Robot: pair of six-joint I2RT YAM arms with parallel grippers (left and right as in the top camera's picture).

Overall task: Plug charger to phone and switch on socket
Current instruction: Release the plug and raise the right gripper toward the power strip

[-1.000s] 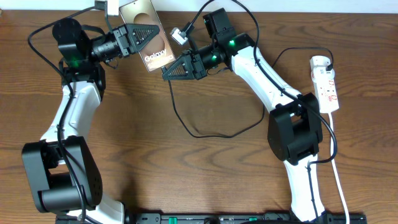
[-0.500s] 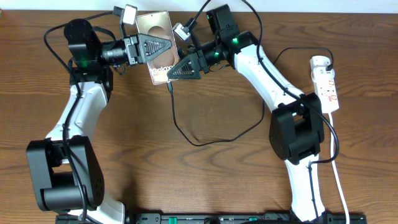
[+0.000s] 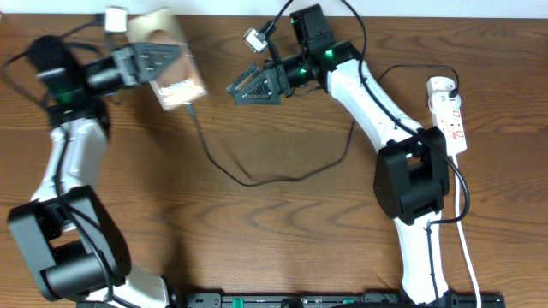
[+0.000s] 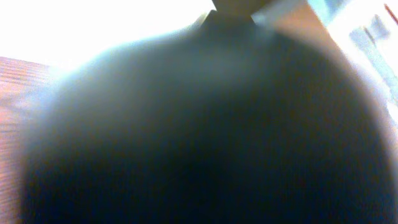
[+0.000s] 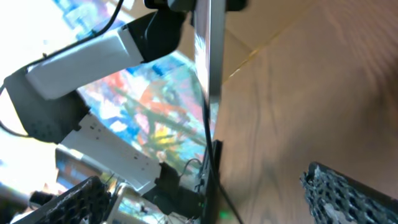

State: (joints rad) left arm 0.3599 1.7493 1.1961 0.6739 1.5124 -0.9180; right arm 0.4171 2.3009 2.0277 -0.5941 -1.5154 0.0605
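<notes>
The phone [image 3: 177, 75] is held tilted above the table's far left, my left gripper [image 3: 169, 58] shut on it. The charger [image 3: 248, 180], a thin black cable, hangs from the phone's lower edge [image 3: 190, 108] and loops across the table toward the right. My right gripper [image 3: 234, 91] hovers open and empty to the right of the phone, apart from it. The right wrist view shows the phone [image 5: 208, 56] edge-on with the charger [image 5: 211, 165] dangling below it, between my wide-apart fingers [image 5: 348, 193]. A dark blur fills the left wrist view. The socket [image 3: 451, 115] lies at the far right.
The socket's white cord [image 3: 467, 248] runs down the right edge of the table. The right arm's base [image 3: 409, 184] stands at the near right. The left arm's base [image 3: 187, 305] sits at the near left. A black rail [image 3: 325, 299] lines the front edge.
My right gripper opened and let go of the charger's plug. The left arm swung left with the phone, and the cable followed, still attached to it.
</notes>
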